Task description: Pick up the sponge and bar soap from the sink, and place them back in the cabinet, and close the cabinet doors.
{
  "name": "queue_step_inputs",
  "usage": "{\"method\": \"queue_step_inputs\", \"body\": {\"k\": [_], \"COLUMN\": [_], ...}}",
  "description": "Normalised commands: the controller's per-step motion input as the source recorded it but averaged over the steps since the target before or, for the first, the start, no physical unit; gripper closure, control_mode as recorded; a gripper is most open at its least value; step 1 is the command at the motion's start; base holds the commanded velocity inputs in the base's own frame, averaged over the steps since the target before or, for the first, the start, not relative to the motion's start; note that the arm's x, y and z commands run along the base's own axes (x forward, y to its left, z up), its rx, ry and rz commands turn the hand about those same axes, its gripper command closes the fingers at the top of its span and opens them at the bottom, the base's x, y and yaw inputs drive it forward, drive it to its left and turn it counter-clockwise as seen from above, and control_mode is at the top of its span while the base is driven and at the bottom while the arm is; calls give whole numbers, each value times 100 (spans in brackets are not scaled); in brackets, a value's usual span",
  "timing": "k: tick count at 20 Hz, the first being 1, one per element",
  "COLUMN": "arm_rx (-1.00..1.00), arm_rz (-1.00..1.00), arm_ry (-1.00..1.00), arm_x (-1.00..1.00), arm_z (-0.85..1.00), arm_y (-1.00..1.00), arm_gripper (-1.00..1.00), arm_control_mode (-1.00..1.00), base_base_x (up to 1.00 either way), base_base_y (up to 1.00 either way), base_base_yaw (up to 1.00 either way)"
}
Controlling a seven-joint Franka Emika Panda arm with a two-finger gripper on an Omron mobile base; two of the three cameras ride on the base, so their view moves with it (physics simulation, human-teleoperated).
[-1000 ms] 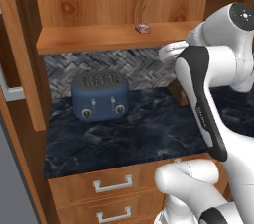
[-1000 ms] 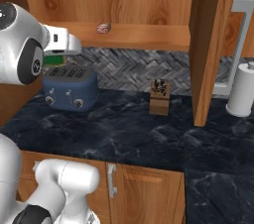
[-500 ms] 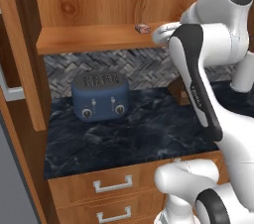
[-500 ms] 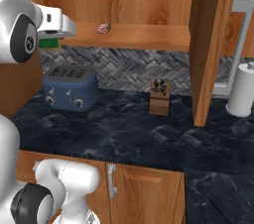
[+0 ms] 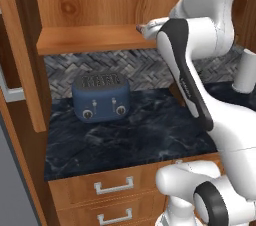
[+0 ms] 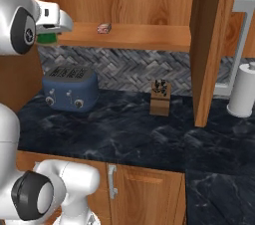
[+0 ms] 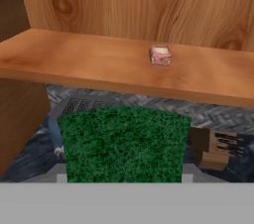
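We see our white arm raised high, its upper link rising steeply to a dark-capped elbow joint, then the forearm folding back and reaching level toward the cabinet. In the right base view the claw (image 6: 48,36) sits at the end of the wrist, pointing roughly level, its jaws closed on the sponge (image 7: 123,143). In the hand view the green face of the sponge lies directly ahead of the claw, with its fingertips (image 7: 61,174) just showing at either side.
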Motion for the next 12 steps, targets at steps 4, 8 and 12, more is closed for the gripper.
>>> {"method": "queue_step_inputs", "body": {"k": [4,8,12], "arm_rx": [0,0,0], "arm_rz": [0,0,0], "arm_ry": [-1,0,0], "arm_x": [37,39,43], "arm_z": [0,0,0], "arm_y": [11,0,0], "arm_gripper": [100,100,100], "arm_control_mode": [-100,-100,-100], "base_base_x": [0,0,0], "base_base_y": [0,0,0], "base_base_yaw": [0,0,0]}}
